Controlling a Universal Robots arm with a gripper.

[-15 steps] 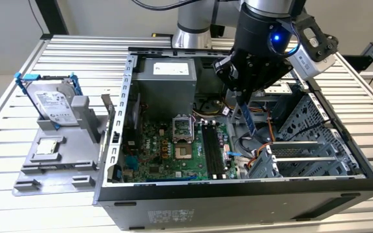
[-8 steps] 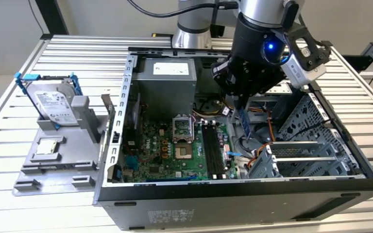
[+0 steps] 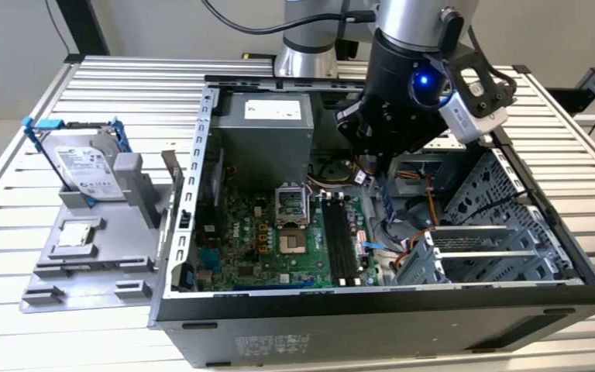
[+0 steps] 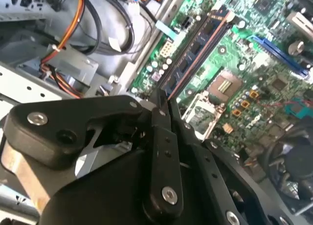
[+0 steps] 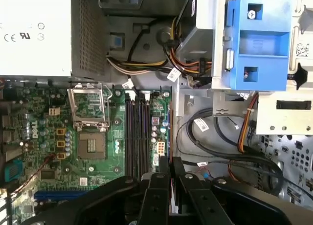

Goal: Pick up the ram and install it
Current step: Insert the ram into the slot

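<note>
My gripper [image 3: 373, 169] reaches down into the open computer case [image 3: 380, 310], just to the exterior view's right of the long black memory sockets [image 3: 339, 240]. Its fingers are shut on the ram [image 3: 384, 198], a thin dark stick that hangs on edge below them, above the motherboard [image 3: 245, 248]. In both wrist views the black fingers [image 5: 159, 186] press together on the ram's thin edge [image 5: 171, 188]. The sockets [image 5: 139, 132] lie just beyond the fingertips in the first wrist view, and the sockets [image 4: 195, 54] run away from the gripper [image 4: 165, 101] in the second wrist view.
A silver hard drive with blue rails [image 3: 86, 167] stands on a grey holder at the exterior view's left. Inside the case are the power supply [image 3: 266, 128], the processor socket [image 3: 292, 221], a blue drive bracket [image 5: 257, 39], loose cables [image 5: 220, 142] and a metal drive cage [image 3: 483, 248].
</note>
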